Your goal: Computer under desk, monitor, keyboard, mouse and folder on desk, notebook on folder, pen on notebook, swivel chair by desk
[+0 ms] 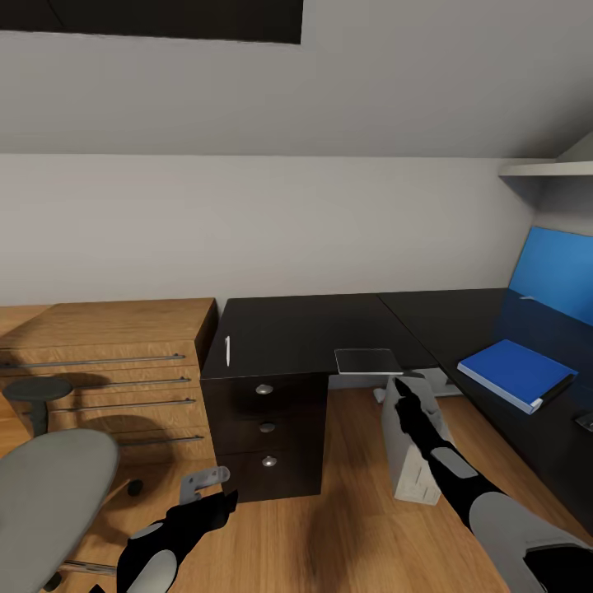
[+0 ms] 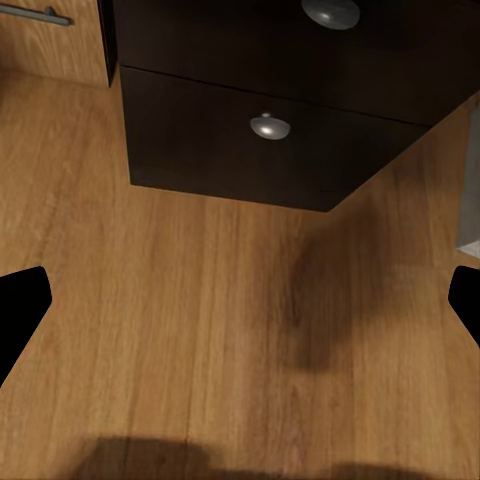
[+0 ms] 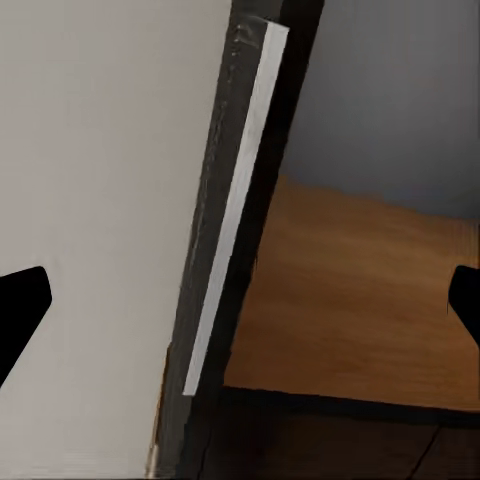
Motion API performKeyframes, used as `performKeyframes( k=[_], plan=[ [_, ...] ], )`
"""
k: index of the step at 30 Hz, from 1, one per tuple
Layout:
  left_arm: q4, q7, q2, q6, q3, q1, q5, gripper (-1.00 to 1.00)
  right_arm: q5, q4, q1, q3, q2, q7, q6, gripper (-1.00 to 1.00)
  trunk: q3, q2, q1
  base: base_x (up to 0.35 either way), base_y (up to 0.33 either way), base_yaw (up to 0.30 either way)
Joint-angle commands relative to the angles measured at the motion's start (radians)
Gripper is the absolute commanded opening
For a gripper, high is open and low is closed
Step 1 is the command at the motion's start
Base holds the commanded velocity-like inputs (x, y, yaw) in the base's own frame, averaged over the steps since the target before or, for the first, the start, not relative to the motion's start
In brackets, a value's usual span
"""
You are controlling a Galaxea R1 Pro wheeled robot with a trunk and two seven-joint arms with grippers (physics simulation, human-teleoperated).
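The black desk (image 1: 305, 325) has its three-knob drawer unit (image 1: 265, 428) facing me. The white pen (image 1: 228, 350) lies at the top's left edge. At the front edge lies the grey notebook (image 1: 366, 361). The blue folder (image 1: 515, 372) rests on the desk's right wing. The light grey computer (image 1: 409, 478) stands on the floor under the desk, partly behind my right arm. My right gripper (image 1: 405, 387) is open, just below and right of the notebook; the right wrist view shows a thin grey edge (image 3: 232, 215) between the fingertips. My left gripper (image 1: 206, 484) hangs open above the floor before the drawers (image 2: 265, 125). The swivel chair (image 1: 49, 486) is at lower left.
A light wood drawer chest (image 1: 107, 362) stands against the wall left of the desk. A blue wall panel (image 1: 560, 272) and a white shelf (image 1: 548, 169) are at the right. A small dark item (image 1: 585, 422) sits at the desk's right edge. Wood floor (image 1: 346, 527) lies open between my arms.
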Motion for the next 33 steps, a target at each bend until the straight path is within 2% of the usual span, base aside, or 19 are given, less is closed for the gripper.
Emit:
performKeyframes(
  k=[1, 3, 6, 10, 15, 21, 33],
  plan=[
    [-0.001, 0.009, 0.001, 0.000, -0.002, -0.001, 0.008, 1.00, -0.024, 0.001, -0.001, 0.004, -0.001, 0.004, 0.026, 1.00, -0.001, -0.001, 0.000, 0.000, 0.000, 0.000],
    [0.000, 0.009, 0.001, 0.000, -0.002, -0.001, 0.009, 1.00, -0.076, 0.001, -0.001, 0.004, 0.000, 0.003, 0.075, 1.00, -0.001, -0.001, 0.000, 0.000, 0.000, 0.000],
    [0.001, 0.009, 0.001, -0.001, -0.002, -0.001, 0.009, 1.00, -0.191, 0.002, -0.001, 0.003, -0.001, 0.002, 0.124, 1.00, -0.001, -0.001, 0.000, 0.000, 0.000, 0.000],
    [0.002, 0.009, 0.001, -0.002, -0.002, -0.001, 0.010, 1.00, -0.249, 0.005, -0.001, 0.003, -0.002, 0.001, 0.137, 1.00, -0.001, -0.001, 0.000, 0.000, 0.000, 0.000],
    [0.002, 0.009, 0.001, -0.002, -0.004, -0.001, 0.009, 1.00, -0.262, 0.007, -0.001, 0.002, -0.002, 0.001, 0.139, 1.00, -0.001, -0.001, 0.000, 0.085, 0.000, 0.000],
    [0.002, 0.009, 0.002, -0.001, -0.037, -0.001, 0.009, 1.00, -0.264, 0.008, -0.001, 0.001, -0.002, 0.001, 0.138, 1.00, -0.001, -0.001, 0.000, 0.157, 0.000, 0.000],
    [-0.002, 0.009, 0.004, 0.000, -0.046, -0.002, 0.009, 1.00, -0.261, 0.011, -0.001, 0.000, -0.002, -0.012, 0.132, 1.00, -0.001, -0.001, 0.000, 0.125, 0.000, 0.000]
  ],
)
